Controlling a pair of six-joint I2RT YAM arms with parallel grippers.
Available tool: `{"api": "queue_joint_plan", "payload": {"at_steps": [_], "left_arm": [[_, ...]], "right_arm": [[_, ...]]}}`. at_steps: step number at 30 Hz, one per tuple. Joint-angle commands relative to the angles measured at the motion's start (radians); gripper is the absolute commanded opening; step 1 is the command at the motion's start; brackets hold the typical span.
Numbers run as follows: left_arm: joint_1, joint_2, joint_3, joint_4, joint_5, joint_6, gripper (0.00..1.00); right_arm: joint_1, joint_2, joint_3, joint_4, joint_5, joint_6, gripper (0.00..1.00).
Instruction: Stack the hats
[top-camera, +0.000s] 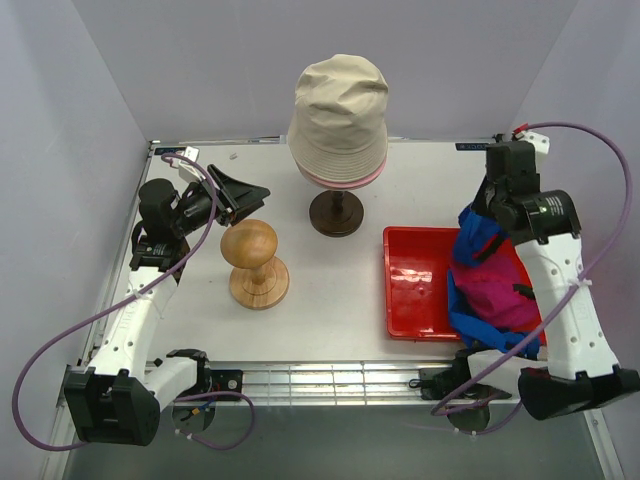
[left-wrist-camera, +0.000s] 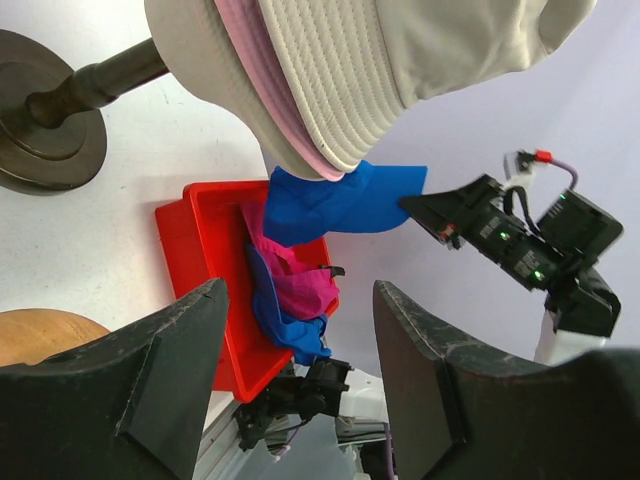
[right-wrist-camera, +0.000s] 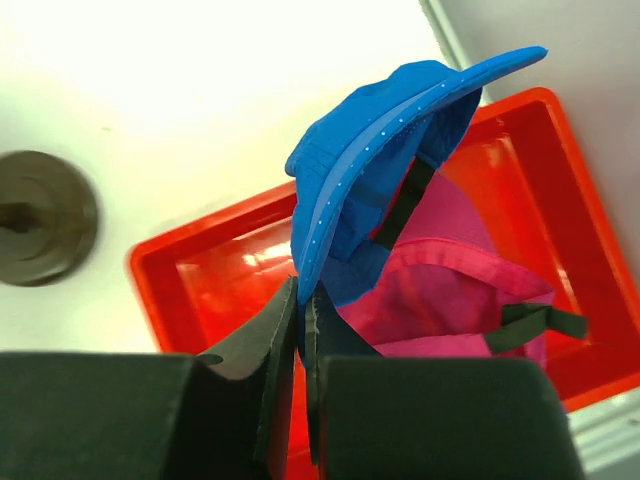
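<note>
1. A dark label strip (top-camera: 474, 146) at the worktop's (top-camera: 330, 305) far edge is too small to read.
2. There are five hats: two bucket hats and three brimmed caps.
3. The beige bucket hat (top-camera: 338, 105) sits over the light pink bucket hat (top-camera: 346, 181) on the one dark stand (top-camera: 336, 214). Only the pink rim shows.
4. The right tool (right-wrist-camera: 302, 300) is pressed together, pinching a bright blue cap (right-wrist-camera: 370, 170) above the one red tray (top-camera: 412, 290). The magenta cap (top-camera: 497, 297) lies in that tray.
5. The left tool (left-wrist-camera: 300, 300) is spread and holds nothing, near the one wooden hat block (top-camera: 255, 262).
</note>
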Motion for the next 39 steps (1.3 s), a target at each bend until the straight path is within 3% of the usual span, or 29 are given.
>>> {"api": "queue_joint_plan", "payload": {"at_steps": [1, 9, 20, 23, 32, 39], "left_arm": [[0.0, -0.036, 0.036, -0.002, -0.004, -0.012, 0.7], [0.0, -0.085, 0.125, -0.123, -0.055, -0.004, 0.69], [0.0, -0.125, 0.279, -0.194, -0.202, -0.074, 0.69], [0.0, -0.12, 0.344, -0.226, -0.259, -0.071, 0.69], [0.0, -0.086, 0.51, -0.301, -0.433, -0.101, 0.69], [0.0, -0.01, 0.705, -0.375, -0.475, -0.088, 0.69]], "right_arm": [[0.003, -0.087, 0.04, 0.026, -0.08, 0.086, 0.08], [0.003, -0.248, 0.025, 0.125, -0.203, 0.214, 0.08], [0.003, -0.339, 0.0, 0.218, -0.522, 0.278, 0.08], [0.003, -0.351, -0.02, 0.267, -0.623, 0.314, 0.08], [0.003, -0.345, 0.013, 0.376, -0.7, 0.429, 0.08], [0.004, -0.304, 0.023, 0.461, -0.809, 0.493, 0.08]]}}
